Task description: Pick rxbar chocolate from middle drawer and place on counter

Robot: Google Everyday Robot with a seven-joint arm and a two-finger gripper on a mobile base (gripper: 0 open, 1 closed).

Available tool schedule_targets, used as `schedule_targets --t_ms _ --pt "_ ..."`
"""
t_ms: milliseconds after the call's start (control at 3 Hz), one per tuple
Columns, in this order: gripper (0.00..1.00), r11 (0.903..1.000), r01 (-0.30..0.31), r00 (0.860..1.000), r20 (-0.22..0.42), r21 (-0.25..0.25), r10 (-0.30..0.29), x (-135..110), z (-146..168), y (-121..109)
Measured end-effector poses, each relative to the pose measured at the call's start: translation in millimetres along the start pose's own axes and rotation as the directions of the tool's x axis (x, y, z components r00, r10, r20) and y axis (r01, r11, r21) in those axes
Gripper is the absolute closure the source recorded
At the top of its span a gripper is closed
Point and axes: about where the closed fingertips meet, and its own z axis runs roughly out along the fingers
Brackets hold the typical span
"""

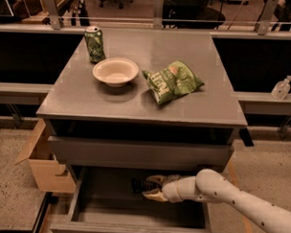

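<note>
The middle drawer (85,202) is pulled out below the counter (88,102). The rxbar chocolate (139,185), a small dark bar, is held in my gripper, off the drawer floor, under the closed drawer above. My gripper (151,187) reaches in from the right, inside the drawer. Its pale fingers (155,178) are closed, one on each side of the bar's right end. The bar's far part is in shadow.
On the counter stand a green can (95,43), a white bowl (115,71) and a crinkled green chip bag (173,81). A cardboard box (41,165) sits on the floor left of the cabinet. A sanitizer bottle (282,87) stands on the right ledge.
</note>
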Motion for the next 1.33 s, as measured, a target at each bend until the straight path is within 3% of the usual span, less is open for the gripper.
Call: schedule_targets --t_ms 333,667,1333 --pt "1.0 0.9995 0.002 1.0 0.001 -0.032 -0.002 -0.6 -0.4 6.3" --pt "1.0 0.9994 0.011 1.0 -0.004 -0.033 -0.011 -4.5 -1.4 10.8" --pt "1.0 0.9921 0.124 0.992 -0.024 -0.021 -0.124 -52.3 -27.8 57.7"
